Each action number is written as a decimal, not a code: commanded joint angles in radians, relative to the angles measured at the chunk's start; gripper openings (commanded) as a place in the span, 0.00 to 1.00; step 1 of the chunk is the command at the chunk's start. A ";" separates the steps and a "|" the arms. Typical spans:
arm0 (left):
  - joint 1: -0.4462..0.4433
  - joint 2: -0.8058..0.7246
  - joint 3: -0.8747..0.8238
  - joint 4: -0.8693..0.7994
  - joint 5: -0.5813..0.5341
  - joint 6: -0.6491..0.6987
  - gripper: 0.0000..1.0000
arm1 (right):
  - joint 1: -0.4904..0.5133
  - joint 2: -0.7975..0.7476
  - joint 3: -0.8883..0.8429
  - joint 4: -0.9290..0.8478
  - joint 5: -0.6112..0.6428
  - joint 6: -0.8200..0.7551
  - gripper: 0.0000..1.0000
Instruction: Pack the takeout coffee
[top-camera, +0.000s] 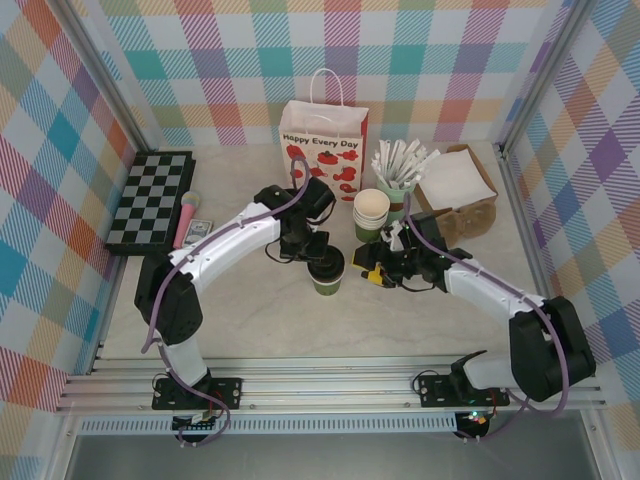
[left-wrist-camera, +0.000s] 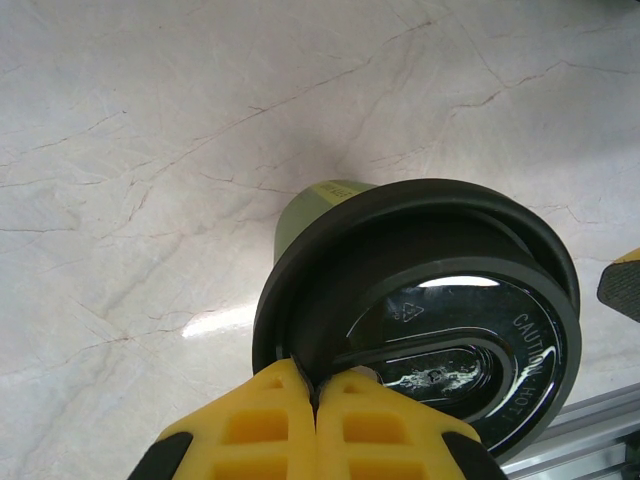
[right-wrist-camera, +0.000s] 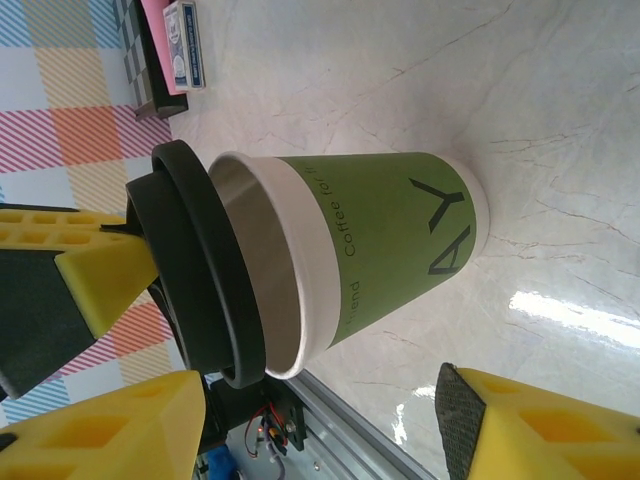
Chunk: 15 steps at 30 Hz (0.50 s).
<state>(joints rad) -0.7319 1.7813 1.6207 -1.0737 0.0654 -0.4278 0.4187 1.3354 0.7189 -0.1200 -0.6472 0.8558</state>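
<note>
- Left gripper (left-wrist-camera: 315, 388) sits closest to its wrist lens. Its jaws are pressed fully together and pinch the edge of the black lid (left-wrist-camera: 430, 330) beside the oval recess.
- That thin pinch from above looks chosen to handle the lid without covering the cup's wall, which leaves the sides free for the other arm.
- Right gripper (right-wrist-camera: 318, 395) hangs just to the right of the cup, rolled onto its side. Its partly open jaws line up with the cup's height, one by the lid end and one by the base end, and they hold nothing.
- I judge it is standing by to steady the cup or help with the lid, though I cannot tell which.
- Takeout coffee (top-camera: 326, 272) stands about midway between the left and right edges of the surface (top-camera: 250, 310). It is nearer the near edge than the paper bag (top-camera: 323, 140), which stands upright by the far edge with its mouth up, probably to receive the cup.
- Its long axis is vertical, with the base flat on the surface and the mouth pointing up. It looks sideways in the right wrist view because that camera is rolled.
- Seen from the right wrist, the lid is not seated. It stands off the white rim, slightly askew, and the grey inside of the cup shows beneath it.
</note>
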 joint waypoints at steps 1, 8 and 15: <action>-0.012 0.011 0.026 -0.035 0.021 0.023 0.00 | 0.002 0.023 0.001 0.022 -0.044 -0.006 0.62; -0.012 0.019 0.019 -0.027 0.027 0.024 0.00 | 0.008 0.056 0.011 0.023 -0.061 -0.012 0.55; -0.012 0.037 0.022 -0.029 0.025 0.025 0.00 | 0.018 0.072 0.019 0.037 -0.084 -0.015 0.55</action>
<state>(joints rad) -0.7319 1.8038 1.6207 -1.0744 0.0853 -0.4213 0.4286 1.3983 0.7189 -0.1120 -0.6937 0.8528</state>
